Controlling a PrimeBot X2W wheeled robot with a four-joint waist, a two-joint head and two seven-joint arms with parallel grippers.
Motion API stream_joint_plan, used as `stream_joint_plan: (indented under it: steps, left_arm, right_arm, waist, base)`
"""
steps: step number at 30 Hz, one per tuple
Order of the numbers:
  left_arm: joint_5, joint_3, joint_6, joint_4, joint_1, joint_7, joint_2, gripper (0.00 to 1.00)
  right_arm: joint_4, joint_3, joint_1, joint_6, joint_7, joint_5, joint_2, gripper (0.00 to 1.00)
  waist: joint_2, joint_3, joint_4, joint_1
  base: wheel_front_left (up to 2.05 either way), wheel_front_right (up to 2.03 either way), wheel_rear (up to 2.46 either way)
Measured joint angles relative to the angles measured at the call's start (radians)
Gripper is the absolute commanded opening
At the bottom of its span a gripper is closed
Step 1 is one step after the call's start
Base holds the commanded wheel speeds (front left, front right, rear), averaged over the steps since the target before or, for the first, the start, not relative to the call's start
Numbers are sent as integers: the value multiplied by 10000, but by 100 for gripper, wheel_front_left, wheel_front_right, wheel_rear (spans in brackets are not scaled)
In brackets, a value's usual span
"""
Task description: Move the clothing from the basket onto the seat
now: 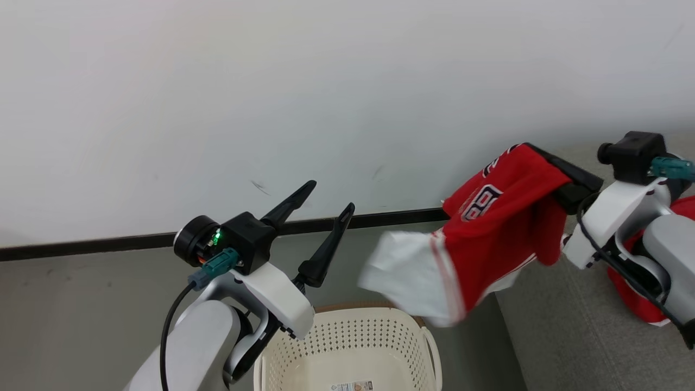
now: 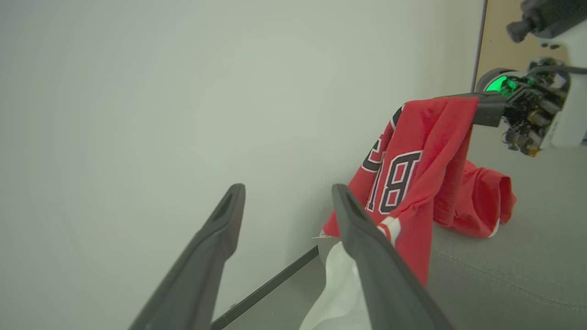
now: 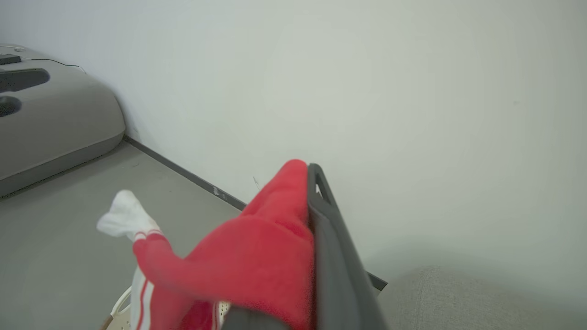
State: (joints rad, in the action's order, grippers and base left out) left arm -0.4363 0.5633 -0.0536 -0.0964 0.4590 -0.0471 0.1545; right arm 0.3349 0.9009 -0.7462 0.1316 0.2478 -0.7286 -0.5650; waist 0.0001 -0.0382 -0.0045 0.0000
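My right gripper (image 1: pixel 535 151) is shut on a red jersey (image 1: pixel 488 228) with white panels and black-and-white lettering. The jersey hangs in the air between the basket and the seat, its white end trailing over the cream basket (image 1: pixel 380 336). In the right wrist view the red cloth (image 3: pixel 257 256) is draped over my right gripper (image 3: pixel 306 172). Another red garment (image 2: pixel 481 206) lies on the grey seat (image 1: pixel 564 336). My left gripper (image 1: pixel 331 196) stands open and holds nothing above the basket's left side; the left wrist view shows its spread fingers (image 2: pixel 229 215) apart from the jersey (image 2: pixel 412 174).
A white wall with a dark baseboard (image 1: pixel 108 241) runs close behind the basket and seat. The basket's bottom carries a paper label (image 1: pixel 353 386). A grey rounded object (image 3: pixel 46 119) stands on the floor farther along the wall. Grey floor (image 1: pixel 81 326) lies left of the basket.
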Motion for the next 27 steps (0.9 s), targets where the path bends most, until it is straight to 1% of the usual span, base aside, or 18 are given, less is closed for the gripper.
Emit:
stream_joint_plan:
  steps: [5,7,11,15,23,27]
  left_arm:
    - [-94,174,-17,-102,-284,-339,-263,100]
    - [-107,242,-19,-104,-348,-391,-295,100]
    - [-107,418,-35,-167,-536,-608,-393,100]
    - [-107,681,-157,-245,-615,-706,-546,100]
    - [-104,1133,-332,-485,-662,-922,-587,100]
    - [-104,1348,-382,-554,-824,-1041,-629,100]
  right_arm:
    - [-81,-867,23,0,0,138,-495,0]
    - [-102,-1003,30,0,0,201,-575,0]
    - [-125,-1609,128,0,2,297,-938,0]
    - [-192,-2209,638,0,4,322,-1248,0]
    - [-443,-2987,1471,0,4,428,-1636,0]
    - [-698,-3388,1882,0,4,453,-1653,0]
  waist:
    - [0,-20,-430,0]
    - [0,-27,-503,-1]
    - [0,-60,-811,0]
    - [0,-104,-1138,0]
    - [0,-202,-1836,0]
    - [0,-246,-2196,0]
  base:
    - [0,0,0]
    - [0,0,0]
    - [0,0,0]
    - [0,0,0]
    - [0,0,0]
    - [0,0,0]
